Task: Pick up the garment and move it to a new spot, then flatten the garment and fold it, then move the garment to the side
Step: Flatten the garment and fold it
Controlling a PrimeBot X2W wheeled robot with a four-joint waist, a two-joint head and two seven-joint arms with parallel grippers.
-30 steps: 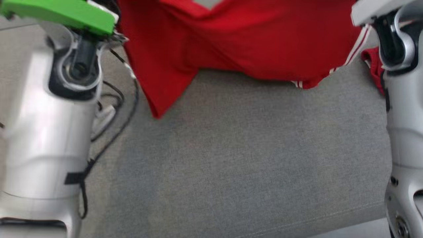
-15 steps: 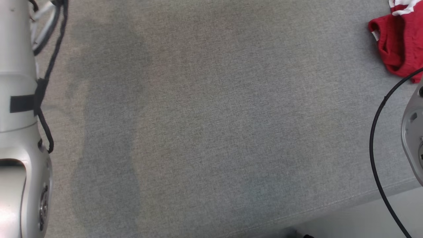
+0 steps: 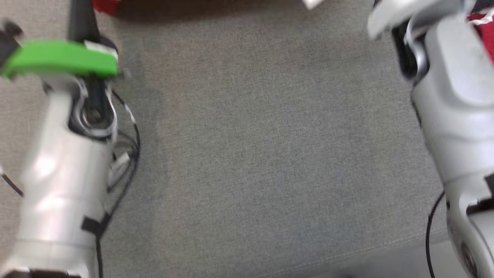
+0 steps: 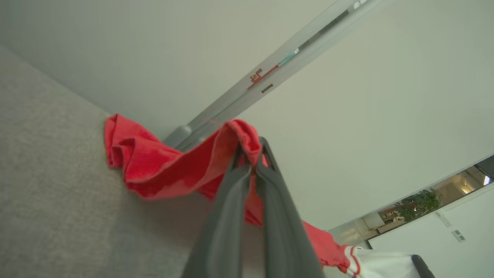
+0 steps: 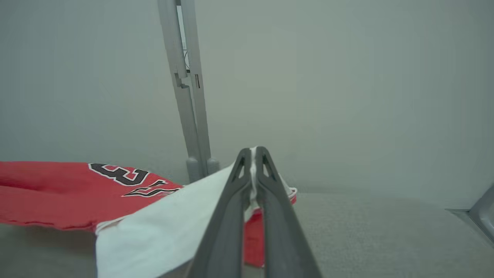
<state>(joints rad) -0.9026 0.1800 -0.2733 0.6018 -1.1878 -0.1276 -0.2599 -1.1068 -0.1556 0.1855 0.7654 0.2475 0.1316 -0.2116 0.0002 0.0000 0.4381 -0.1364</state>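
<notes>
The garment is a red jersey with black numerals and white trim. In the left wrist view my left gripper (image 4: 251,154) is shut on a raised fold of the garment (image 4: 154,170), which trails down onto the grey surface. My right gripper (image 5: 252,154) is shut on the white trim edge, and the red body of the garment (image 5: 46,193) lies stretched to its left. In the blurred head view, slivers of the garment (image 3: 482,27) peek in at the top edge, right of centre and at the top left, above the left forearm (image 3: 58,173).
A grey fabric surface (image 3: 270,154) spreads between the two arms, with its seamed front edge at the lower right and pale floor (image 3: 405,266) beyond. Black cables (image 3: 127,162) hang beside the left arm. A grey post (image 5: 189,96) stands against the wall behind the surface.
The head view has shifted from frame to frame, so the camera moved. The garment spanned its top a second ago and now shows as slivers along the top edge.
</notes>
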